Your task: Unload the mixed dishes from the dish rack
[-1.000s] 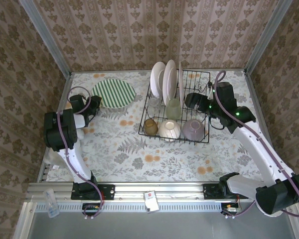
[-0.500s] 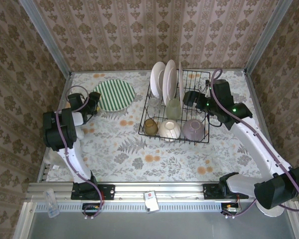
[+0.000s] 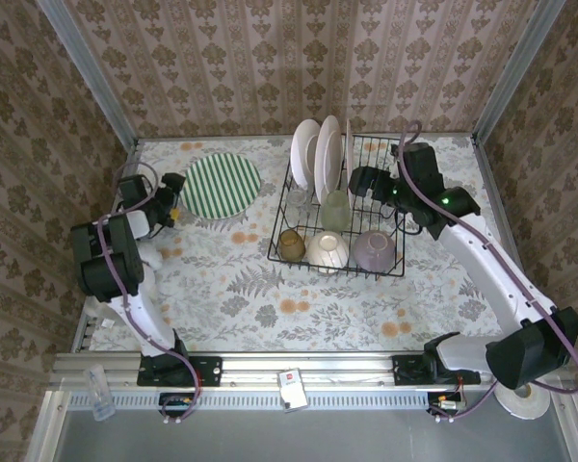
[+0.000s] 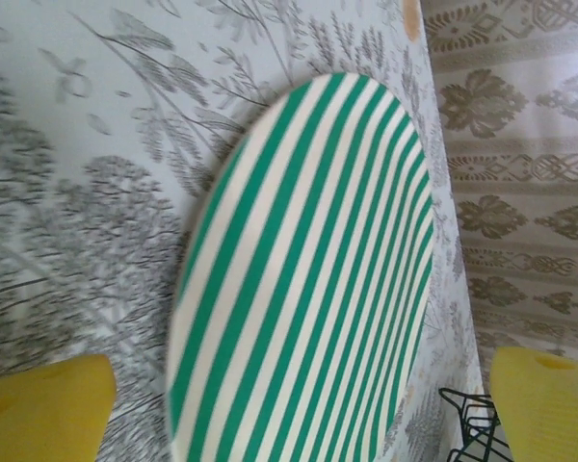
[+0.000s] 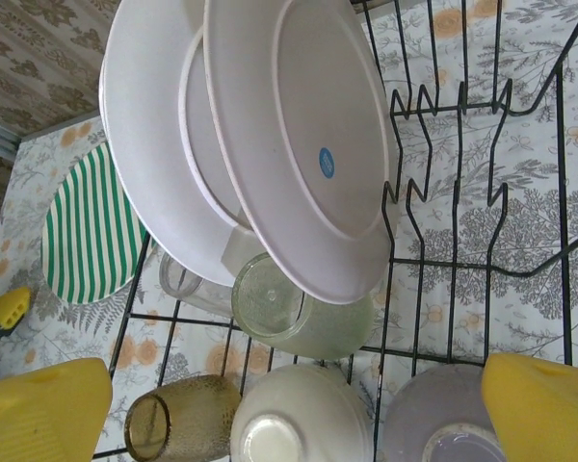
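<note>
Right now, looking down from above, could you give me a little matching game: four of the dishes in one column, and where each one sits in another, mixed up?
Things
1. green-striped round plate
2. white round plates
3. lavender bowl
4. small brown cup

Places
A. near right corner of the black wire dish rack
B. flat on the floral table, left of the rack
C. near left corner of the rack
D. standing on edge at the far left of the rack

Pairs: 1-B, 2-D, 3-A, 4-C
</note>
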### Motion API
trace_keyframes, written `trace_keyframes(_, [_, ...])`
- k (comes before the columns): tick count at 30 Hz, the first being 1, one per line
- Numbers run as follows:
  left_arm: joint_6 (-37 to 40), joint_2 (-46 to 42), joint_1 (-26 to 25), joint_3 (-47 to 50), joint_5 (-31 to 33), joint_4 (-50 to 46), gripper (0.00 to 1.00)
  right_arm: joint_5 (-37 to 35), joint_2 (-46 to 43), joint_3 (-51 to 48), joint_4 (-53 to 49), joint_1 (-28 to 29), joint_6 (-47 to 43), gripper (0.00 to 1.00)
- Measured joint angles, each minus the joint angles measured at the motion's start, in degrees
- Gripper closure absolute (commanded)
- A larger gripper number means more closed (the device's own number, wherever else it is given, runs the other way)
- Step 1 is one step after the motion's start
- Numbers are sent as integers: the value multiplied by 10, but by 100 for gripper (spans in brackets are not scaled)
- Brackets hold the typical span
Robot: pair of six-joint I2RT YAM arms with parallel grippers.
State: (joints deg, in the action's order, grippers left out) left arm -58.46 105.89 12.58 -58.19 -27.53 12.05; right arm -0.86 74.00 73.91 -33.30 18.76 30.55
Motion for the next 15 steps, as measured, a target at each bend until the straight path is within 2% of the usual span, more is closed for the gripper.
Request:
trace_keyframes(4, [23,-47,10,-15,28,-91,0,-12,27,25,-1,9,-4,1])
trace_keyframes(9, [59,-162,5,-26,64,-196,0,-42,84,74,-2,23,-10,9])
trace_keyframes(15, [119,-338,-40,-25,66,-259,0,-80,166,135,-8,28,-23,16])
